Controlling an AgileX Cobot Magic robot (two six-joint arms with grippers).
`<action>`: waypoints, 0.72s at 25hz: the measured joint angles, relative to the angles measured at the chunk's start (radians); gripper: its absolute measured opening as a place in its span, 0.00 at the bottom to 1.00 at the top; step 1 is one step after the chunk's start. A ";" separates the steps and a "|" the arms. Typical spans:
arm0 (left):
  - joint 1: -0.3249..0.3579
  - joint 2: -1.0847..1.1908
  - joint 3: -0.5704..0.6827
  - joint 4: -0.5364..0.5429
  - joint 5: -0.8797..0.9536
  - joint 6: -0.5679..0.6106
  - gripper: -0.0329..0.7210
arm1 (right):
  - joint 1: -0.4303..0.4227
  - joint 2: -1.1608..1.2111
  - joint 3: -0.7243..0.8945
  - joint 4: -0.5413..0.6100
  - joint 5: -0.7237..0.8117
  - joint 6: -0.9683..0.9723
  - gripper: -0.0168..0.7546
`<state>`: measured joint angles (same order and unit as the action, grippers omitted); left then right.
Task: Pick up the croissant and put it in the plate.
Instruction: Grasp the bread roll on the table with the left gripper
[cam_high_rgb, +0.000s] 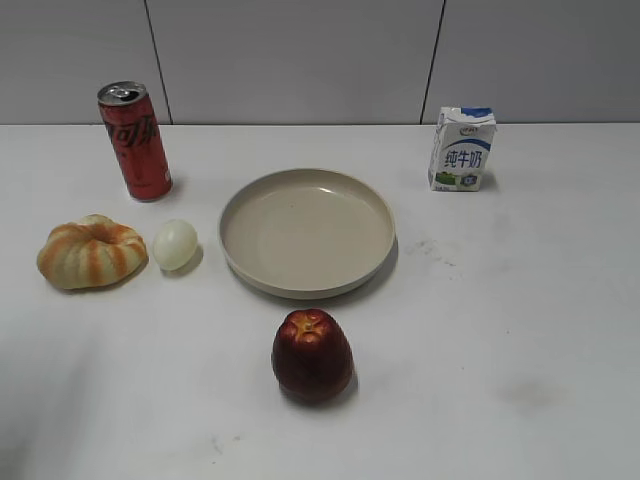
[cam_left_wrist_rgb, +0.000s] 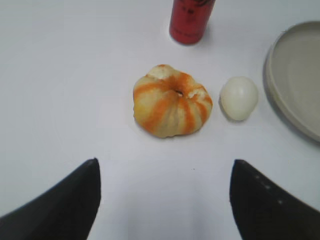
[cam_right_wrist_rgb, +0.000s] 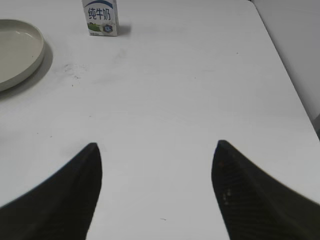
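The croissant (cam_high_rgb: 91, 252), a curled roll with orange-brown and cream stripes, lies on the white table at the left. It also shows in the left wrist view (cam_left_wrist_rgb: 171, 101), ahead of my left gripper (cam_left_wrist_rgb: 165, 162), which is open, empty and well short of it. The beige plate (cam_high_rgb: 245, 200) stands in the middle of the table, empty; its rim shows in the left wrist view (cam_left_wrist_rgb: 274, 82) and the right wrist view (cam_right_wrist_rgb: 39, 54). My right gripper (cam_right_wrist_rgb: 156, 145) is open and empty over bare table right of the plate. Neither gripper shows in the exterior view.
A pale egg (cam_high_rgb: 175, 244) lies between croissant and plate (cam_left_wrist_rgb: 239, 98). A red soda can (cam_high_rgb: 135, 141) stands behind the croissant (cam_left_wrist_rgb: 190, 21). A dark red apple (cam_high_rgb: 312, 355) sits in front of the plate. A milk carton (cam_high_rgb: 461, 149) stands at the back right (cam_right_wrist_rgb: 101, 17).
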<state>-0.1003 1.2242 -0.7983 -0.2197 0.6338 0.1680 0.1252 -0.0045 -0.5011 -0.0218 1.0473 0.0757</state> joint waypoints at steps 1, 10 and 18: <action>0.000 0.075 -0.032 -0.006 -0.001 0.000 0.83 | 0.000 0.000 0.000 0.000 0.000 0.000 0.70; 0.000 0.543 -0.294 -0.026 -0.030 0.000 0.83 | 0.000 0.000 0.000 0.000 0.000 0.000 0.70; 0.000 0.719 -0.354 -0.065 -0.042 -0.001 0.66 | 0.000 0.000 0.000 0.000 0.000 0.000 0.70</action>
<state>-0.1003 1.9431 -1.1525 -0.2844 0.5917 0.1673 0.1252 -0.0045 -0.5011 -0.0218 1.0473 0.0757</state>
